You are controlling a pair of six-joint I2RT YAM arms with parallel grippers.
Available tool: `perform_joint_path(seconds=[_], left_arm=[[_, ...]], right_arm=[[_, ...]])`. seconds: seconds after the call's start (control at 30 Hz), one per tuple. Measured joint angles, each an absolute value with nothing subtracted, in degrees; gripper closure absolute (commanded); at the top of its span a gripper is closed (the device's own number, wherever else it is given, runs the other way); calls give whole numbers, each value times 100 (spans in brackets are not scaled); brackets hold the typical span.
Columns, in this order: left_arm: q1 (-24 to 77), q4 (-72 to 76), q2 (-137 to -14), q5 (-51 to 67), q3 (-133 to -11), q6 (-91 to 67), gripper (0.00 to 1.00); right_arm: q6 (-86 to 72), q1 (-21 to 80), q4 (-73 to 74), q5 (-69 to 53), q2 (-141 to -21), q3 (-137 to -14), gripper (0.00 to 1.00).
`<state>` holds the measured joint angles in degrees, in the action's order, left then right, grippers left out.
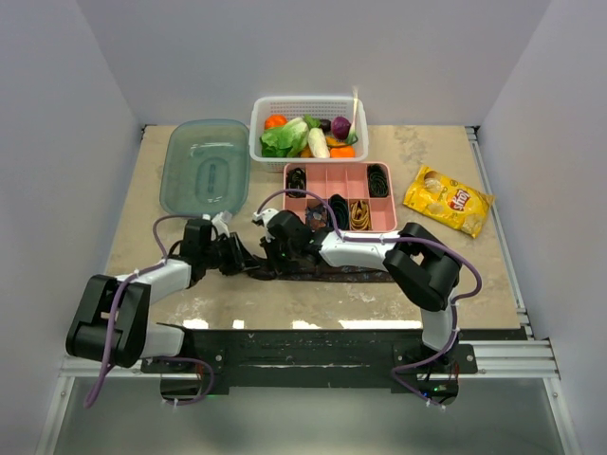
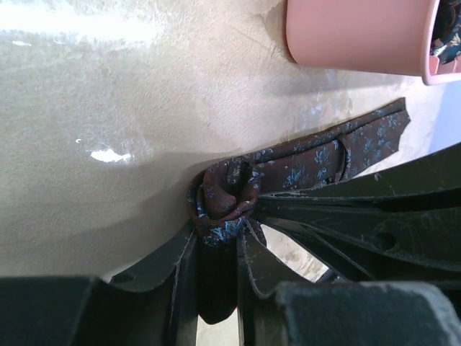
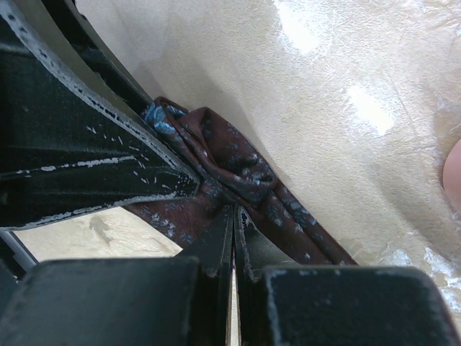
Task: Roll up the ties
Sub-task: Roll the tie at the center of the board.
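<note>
A dark maroon tie point(image 1: 332, 273) with a faint blue pattern lies stretched along the table's near middle. Its left end is wound into a small roll point(image 2: 220, 198). My left gripper point(image 2: 218, 228) point(image 1: 237, 256) is shut on that roll, with fabric filling the space between its fingers. My right gripper point(image 3: 235, 210) point(image 1: 271, 248) sits just right of the roll, jaws shut together, its tips resting on the tie point(image 3: 248, 169) where the flat strip meets the roll. The two grippers almost touch. Black and gold coiled ties point(image 1: 360, 213) sit in the pink tray.
The pink divided tray point(image 1: 340, 180) point(image 2: 360, 36) stands just behind the grippers. Farther back are a white basket of vegetables point(image 1: 308, 123) and a clear blue lid point(image 1: 204, 166). A yellow chips bag point(image 1: 448, 199) lies at the right.
</note>
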<state>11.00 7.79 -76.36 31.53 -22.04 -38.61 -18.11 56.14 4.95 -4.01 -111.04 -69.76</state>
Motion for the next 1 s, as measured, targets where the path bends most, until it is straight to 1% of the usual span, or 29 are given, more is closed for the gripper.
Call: perform_joint_path(seconds=[0.2,0.4,0.6,0.73,1.0], left_arm=[[1146,-489,-7478,2685,-2816,-3524,100],[1354,-1345,-7426,2106,-3214,-3354,100],[1767,-1951,-7395,1507,-3607,-3293,100],[1942,-2279,-7367,1149,-3844,-3247,100],[2357,-2932,-7349,268,-4211,-3188,100]], right_arm=[[-1802,5614,648,-403,-11104,-7061,100],[-1800,5614,742,-434,-11104,-7172,100],[-1822,5623,731,-633,-11150,-7450,100],[-1865,5655,611,-814,-11397,-7658,100],[-1994,5662,574,-1050,-11638,-7760,100]])
